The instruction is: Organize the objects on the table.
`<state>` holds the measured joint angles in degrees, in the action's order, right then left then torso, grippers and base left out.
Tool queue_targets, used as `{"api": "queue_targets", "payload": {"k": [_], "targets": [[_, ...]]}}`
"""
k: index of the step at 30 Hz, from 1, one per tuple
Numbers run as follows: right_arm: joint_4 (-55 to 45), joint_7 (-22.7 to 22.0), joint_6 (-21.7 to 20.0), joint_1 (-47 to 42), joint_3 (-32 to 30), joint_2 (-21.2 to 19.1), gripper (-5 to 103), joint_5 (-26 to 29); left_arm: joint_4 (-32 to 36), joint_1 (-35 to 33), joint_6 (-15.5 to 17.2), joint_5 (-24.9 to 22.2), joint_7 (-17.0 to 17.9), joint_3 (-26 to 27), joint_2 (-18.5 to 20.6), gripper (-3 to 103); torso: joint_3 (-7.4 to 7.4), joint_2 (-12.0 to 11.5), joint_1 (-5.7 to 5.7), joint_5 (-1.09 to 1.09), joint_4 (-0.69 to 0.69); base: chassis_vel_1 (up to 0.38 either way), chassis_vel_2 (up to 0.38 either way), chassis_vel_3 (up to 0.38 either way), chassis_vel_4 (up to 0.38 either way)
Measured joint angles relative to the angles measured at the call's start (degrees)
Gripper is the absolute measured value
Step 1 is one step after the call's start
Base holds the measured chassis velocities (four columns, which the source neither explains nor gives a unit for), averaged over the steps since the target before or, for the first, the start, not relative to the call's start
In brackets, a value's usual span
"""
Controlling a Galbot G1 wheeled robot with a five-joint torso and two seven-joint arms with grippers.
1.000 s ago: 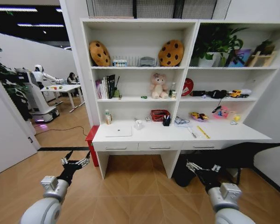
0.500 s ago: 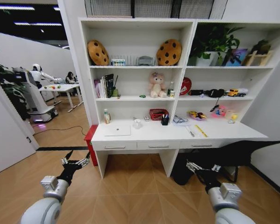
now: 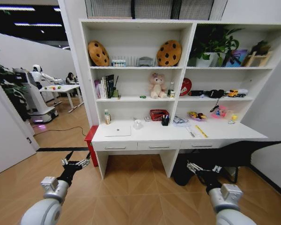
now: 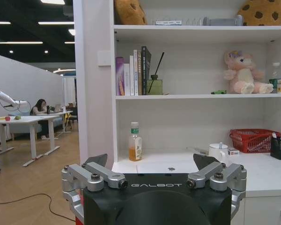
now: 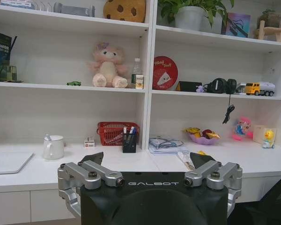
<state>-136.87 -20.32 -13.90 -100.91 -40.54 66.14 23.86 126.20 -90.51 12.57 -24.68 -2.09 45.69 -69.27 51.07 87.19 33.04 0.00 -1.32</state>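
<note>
The long white table (image 3: 178, 136) stands ahead, joined to white shelves. On it lie a silver laptop (image 3: 118, 131), a small bottle (image 3: 107, 117), a white mug (image 3: 138, 124), a black pen holder (image 3: 166, 121) and a yellow ruler (image 3: 201, 131). A tiny green toy car (image 3: 144, 97) sits on the shelf above. My left gripper (image 3: 76, 161) hangs open over the floor, well short of the table's left end. My right gripper (image 3: 202, 167) is open too, held higher than the tabletop, short of the table's right part. The left wrist view looks past the open left gripper (image 4: 151, 161) at the bottle (image 4: 135, 142). The right wrist view looks past the open right gripper (image 5: 147, 159) at the pen holder (image 5: 129, 142).
A red box (image 3: 90, 140) stands against the table's left end. A black chair (image 3: 243, 152) is tucked at the right end. A red basket (image 3: 158, 115) sits at the back of the tabletop. A white door (image 3: 7, 136) is at left. Wooden floor lies between me and the table.
The whole head view has shifted slightly, so the camera moved a little. Both grippers keep the same open pose, and nothing on the table has moved.
</note>
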Motion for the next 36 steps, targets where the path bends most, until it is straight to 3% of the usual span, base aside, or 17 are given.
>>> {"api": "queue_targets", "payload": {"k": [36], "targets": [[0.0,0.0,0.0,0.0,0.0,0.0,100,0.0,0.0,0.0,0.0,0.0,0.0,0.0,0.0,100,0.0,0.0,0.0,0.0,0.0,0.0,0.0,0.0,0.0]]}}
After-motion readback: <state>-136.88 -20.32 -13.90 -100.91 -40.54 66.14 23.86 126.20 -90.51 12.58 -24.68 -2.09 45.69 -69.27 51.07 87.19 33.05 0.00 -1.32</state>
